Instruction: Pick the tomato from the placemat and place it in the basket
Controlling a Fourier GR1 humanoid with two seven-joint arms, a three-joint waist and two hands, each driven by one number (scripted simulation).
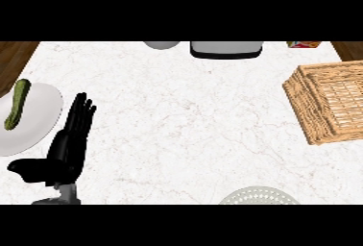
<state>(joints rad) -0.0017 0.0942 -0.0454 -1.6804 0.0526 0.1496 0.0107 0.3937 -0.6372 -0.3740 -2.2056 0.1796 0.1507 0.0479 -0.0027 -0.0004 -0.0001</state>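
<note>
Head view: the left hand [62, 151] stands at the near left, fingers straight and released, thumb out to the left, holding nothing. Just left of it lies a white plate [39, 120] carrying a green cucumber [18, 103]. The middle of the marble desk [184, 120] is wide open. The wicker basket [312, 115] sits at the right edge, and the round placemat [259, 196] peeks in at the near edge. The tomato isn't showing. A colourful box [303, 44] sits far right, its print unreadable.

My left hand [62, 153] is all black, with long slim fingers [81, 113] and a thick rounded thumb [25, 168], joined to a grey forearm [67, 194].
</note>
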